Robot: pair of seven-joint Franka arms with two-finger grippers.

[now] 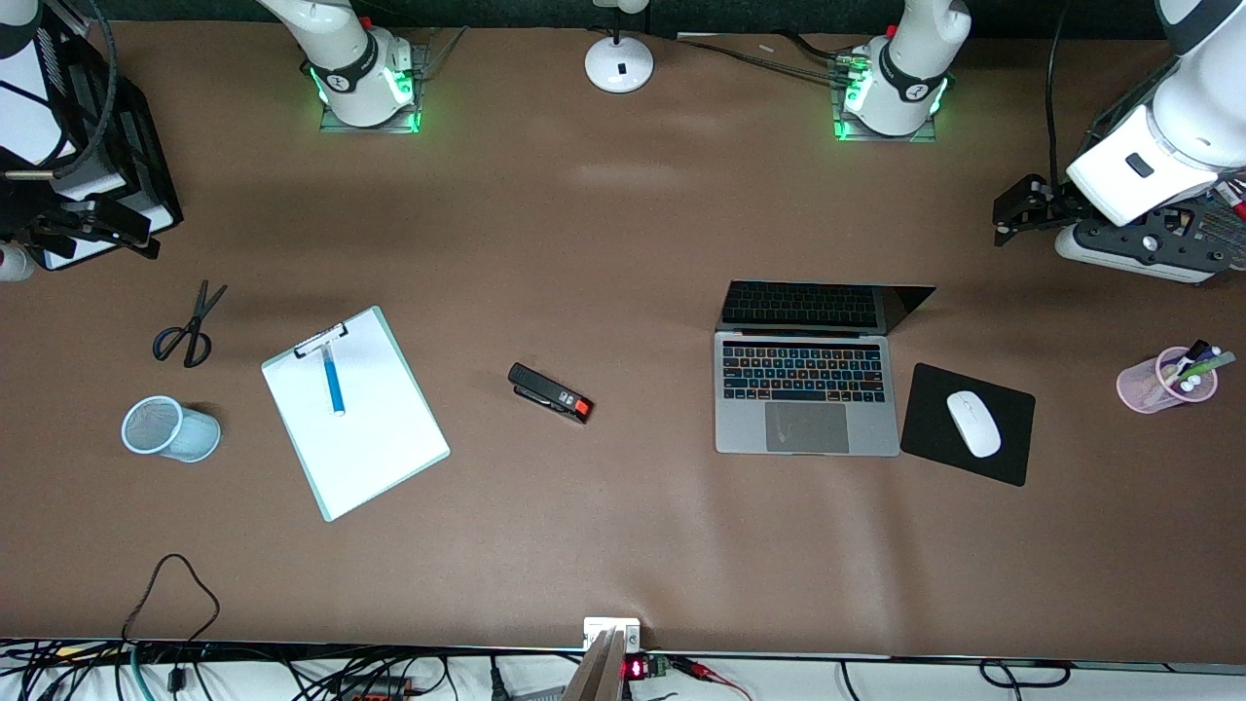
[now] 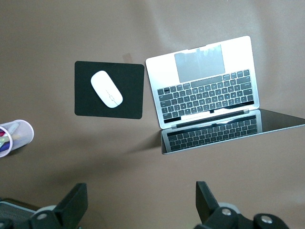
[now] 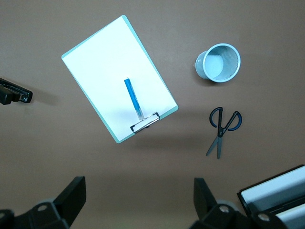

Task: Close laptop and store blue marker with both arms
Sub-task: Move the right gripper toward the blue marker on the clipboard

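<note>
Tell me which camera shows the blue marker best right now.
The right wrist view: the blue marker lies unobstructed on the clipboard, one end at the clip. The front view shows it smaller. The left wrist view misses it.

We find no text, brand or number that we can read; the laptop (image 1: pixel 806 401) keys are too small to make out, and a small red lit display (image 1: pixel 635 669) below the tabletop's near edge is illegible
</note>
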